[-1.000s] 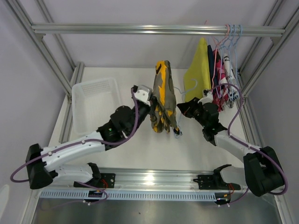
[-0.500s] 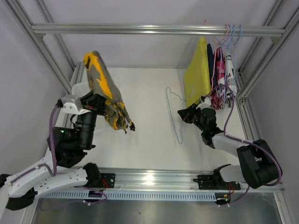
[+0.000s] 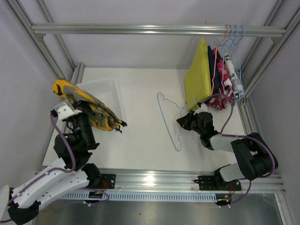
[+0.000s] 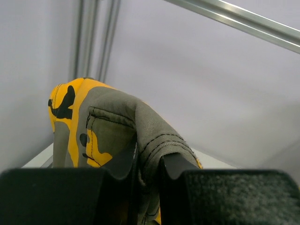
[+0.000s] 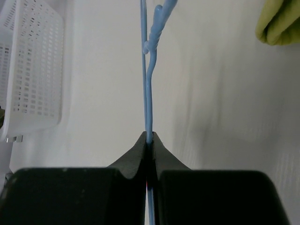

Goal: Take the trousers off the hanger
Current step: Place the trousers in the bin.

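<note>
The yellow-brown camouflage trousers are off the hanger, pinched in my left gripper above the white basket at the left. In the left wrist view the cloth is bunched between the jaws of the left gripper. My right gripper is shut on the bare blue wire hanger, which is over the table right of centre. In the right wrist view the wire of the hanger runs straight up from the right gripper. Yellow trousers, navy ones, pink-red ones and white lettered ones hang at the back right.
The hanging pairs are on wire hangers hooked over the aluminium rail across the back. Frame posts stand at both sides. The basket's perforated wall and a yellow trouser hem show in the right wrist view.
My left arm has swung the camouflage trousers from the table's middle out to the left, over the basket. The hanger now hangs bare in my right gripper, which has moved down.
</note>
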Robot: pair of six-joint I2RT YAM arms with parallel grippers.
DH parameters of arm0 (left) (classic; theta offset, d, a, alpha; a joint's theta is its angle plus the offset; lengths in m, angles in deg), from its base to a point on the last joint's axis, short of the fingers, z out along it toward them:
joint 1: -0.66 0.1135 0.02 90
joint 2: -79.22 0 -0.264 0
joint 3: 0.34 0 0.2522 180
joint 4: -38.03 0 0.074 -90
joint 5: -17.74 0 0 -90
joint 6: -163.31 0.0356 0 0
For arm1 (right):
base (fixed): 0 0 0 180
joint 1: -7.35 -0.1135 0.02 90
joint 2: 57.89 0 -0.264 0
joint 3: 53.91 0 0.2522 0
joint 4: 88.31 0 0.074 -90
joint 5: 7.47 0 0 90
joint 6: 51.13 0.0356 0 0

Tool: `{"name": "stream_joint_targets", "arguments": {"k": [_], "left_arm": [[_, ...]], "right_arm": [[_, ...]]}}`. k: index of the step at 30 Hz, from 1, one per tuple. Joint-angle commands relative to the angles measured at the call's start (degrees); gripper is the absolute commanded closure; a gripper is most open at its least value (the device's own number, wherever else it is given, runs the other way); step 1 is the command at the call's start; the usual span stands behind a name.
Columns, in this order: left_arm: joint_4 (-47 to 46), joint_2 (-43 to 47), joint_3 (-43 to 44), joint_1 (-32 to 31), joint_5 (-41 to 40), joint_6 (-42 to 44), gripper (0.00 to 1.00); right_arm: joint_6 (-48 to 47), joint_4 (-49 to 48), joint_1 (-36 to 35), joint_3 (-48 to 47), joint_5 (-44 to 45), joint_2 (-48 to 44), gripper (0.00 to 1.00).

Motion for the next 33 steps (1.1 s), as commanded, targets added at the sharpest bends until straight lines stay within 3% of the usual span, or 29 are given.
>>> {"name": "stream_joint_targets", "arguments": {"k": [1,7,12,14,19,25,33], "left_arm": [[-4.87,0.88,0.84,3.87,-0.59,-8.66,0.99],[4.73,-1.05,2.68,10.2,-3.23,-19.58,0.99],[7.02,-4.91,3.66,12.93,-5.42,-22.31,1.0],[10.61,-5.89,4.71,14.33,-6.56,-27.57,0.99],[32.32,-10.28,8.57,17.76,-8.5,-48.64,0.99],[33.83,-17.48,8.93,19.96,-7.54,-54.56,0.99],[31.73,-27.15,12.27,24.18,-0.86,-55.36,0.99]], "right_arm": [[-0.86,-0.45,-0.13,-0.28,-0.32,1.28,1.0],[-1.39,-0.28,-0.04,-0.46,-0.41,2.15,1.0],[-1.48,-0.45,0.04,-0.81,-0.85,3.3,1.0],[-1.39,-0.54,-0.04,-0.81,-1.12,3.39,1.0],[-1.83,0.69,0.04,-0.64,-1.2,2.42,1.0],[-2.53,2.62,-0.04,-0.2,-1.03,0.05,1.0],[-2.53,3.68,-0.04,-0.55,-2.08,-0.65,1.0]]}}
